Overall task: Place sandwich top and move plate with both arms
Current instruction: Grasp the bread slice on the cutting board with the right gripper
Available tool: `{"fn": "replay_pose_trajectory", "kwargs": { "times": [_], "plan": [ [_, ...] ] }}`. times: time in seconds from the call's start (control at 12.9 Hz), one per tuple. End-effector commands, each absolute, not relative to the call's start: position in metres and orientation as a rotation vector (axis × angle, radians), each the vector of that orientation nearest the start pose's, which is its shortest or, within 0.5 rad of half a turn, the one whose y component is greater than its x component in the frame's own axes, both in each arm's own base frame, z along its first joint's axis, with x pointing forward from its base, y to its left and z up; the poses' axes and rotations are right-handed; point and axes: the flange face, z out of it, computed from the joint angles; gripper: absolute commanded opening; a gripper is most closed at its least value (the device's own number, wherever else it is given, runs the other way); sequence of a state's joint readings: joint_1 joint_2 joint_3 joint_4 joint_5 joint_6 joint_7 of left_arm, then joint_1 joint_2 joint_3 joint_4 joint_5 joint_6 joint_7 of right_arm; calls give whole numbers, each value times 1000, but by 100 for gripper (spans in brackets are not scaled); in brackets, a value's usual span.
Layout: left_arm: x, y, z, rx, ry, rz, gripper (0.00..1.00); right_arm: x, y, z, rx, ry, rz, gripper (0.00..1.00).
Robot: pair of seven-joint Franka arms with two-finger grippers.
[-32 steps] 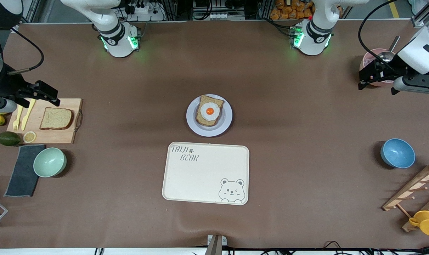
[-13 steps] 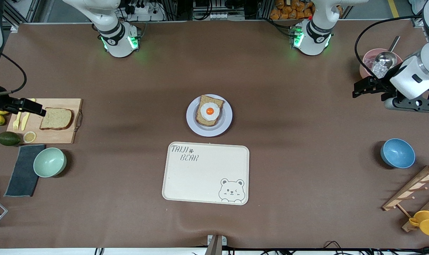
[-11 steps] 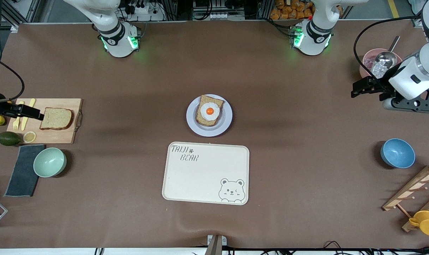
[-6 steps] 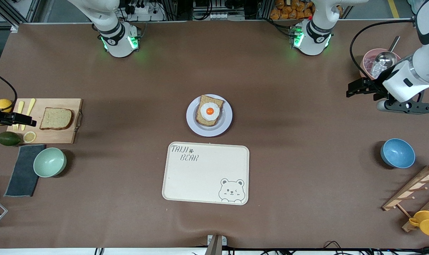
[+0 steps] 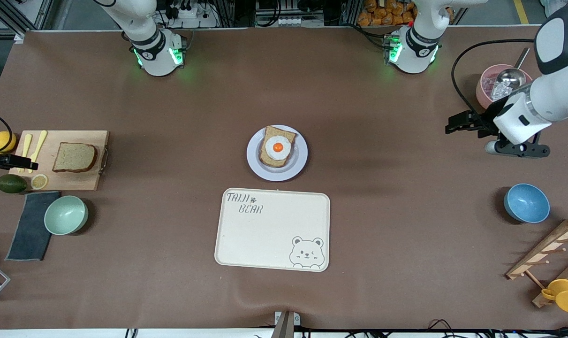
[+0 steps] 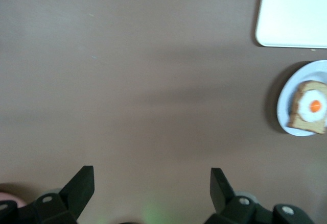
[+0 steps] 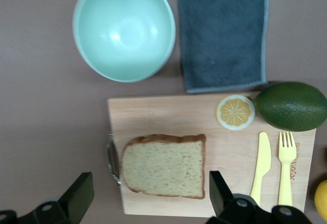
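One cream rectangular tray (image 5: 272,230) with a bear drawing and rounded corners lies nearest the front camera on the brown surface (image 5: 382,244). Three bowls show: one mint-green (image 5: 66,214) beside a dark grey cloth (image 5: 30,225) at the right arm's end, one blue (image 5: 526,203) and one pink (image 5: 488,84) holding a metal scoop at the left arm's end. Just farther than the tray sits the plate (image 5: 254,159), round, smooth and pale lavender, bearing one brown bread slice topped with one fried egg (image 5: 277,147). The sandwich top (image 5: 74,157), a single squarish porous slice with a darker crust, lies flat on a wooden cutting board (image 5: 91,180), well apart from the plate; the board also carries one yellow fork, one yellow knife and one lemon slice, with a green avocado (image 5: 11,183) beside it. The right hand (image 7: 148,196) hovers over the board's edge by the sandwich top, fingers spread wide and empty, pointing downward. The left hand (image 5: 455,125) hangs over bare surface near the pink bowl, fingers parted, grasping nothing, its wrist tilted toward the plate.
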State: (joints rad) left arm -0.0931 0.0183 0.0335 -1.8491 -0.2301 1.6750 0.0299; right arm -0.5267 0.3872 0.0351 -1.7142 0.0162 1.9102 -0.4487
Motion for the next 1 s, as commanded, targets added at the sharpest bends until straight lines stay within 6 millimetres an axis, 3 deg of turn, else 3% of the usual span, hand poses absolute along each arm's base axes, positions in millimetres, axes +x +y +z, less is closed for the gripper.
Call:
{"fn": "replay_pose_trajectory", "kwargs": {
  "times": [0.0, 0.08, 0.39, 0.69, 0.93],
  "plan": [
    [554, -56, 468, -3393, 34, 382, 100, 548, -329, 317, -2963, 51, 240, 100],
    [557, -58, 461, -3391, 33, 385, 100, 542, -340, 301, -2937, 25, 231, 100],
    [562, -65, 440, -3386, 36, 398, 100, 518, -364, 257, -2904, 34, 225, 75],
    [560, -75, 418, -3384, 45, 377, 100, 508, -366, 223, -2864, 51, 240, 73],
    [561, -80, 409, -3397, 38, 396, 100, 504, -362, 212, -2849, 61, 239, 67]
  ]
}}
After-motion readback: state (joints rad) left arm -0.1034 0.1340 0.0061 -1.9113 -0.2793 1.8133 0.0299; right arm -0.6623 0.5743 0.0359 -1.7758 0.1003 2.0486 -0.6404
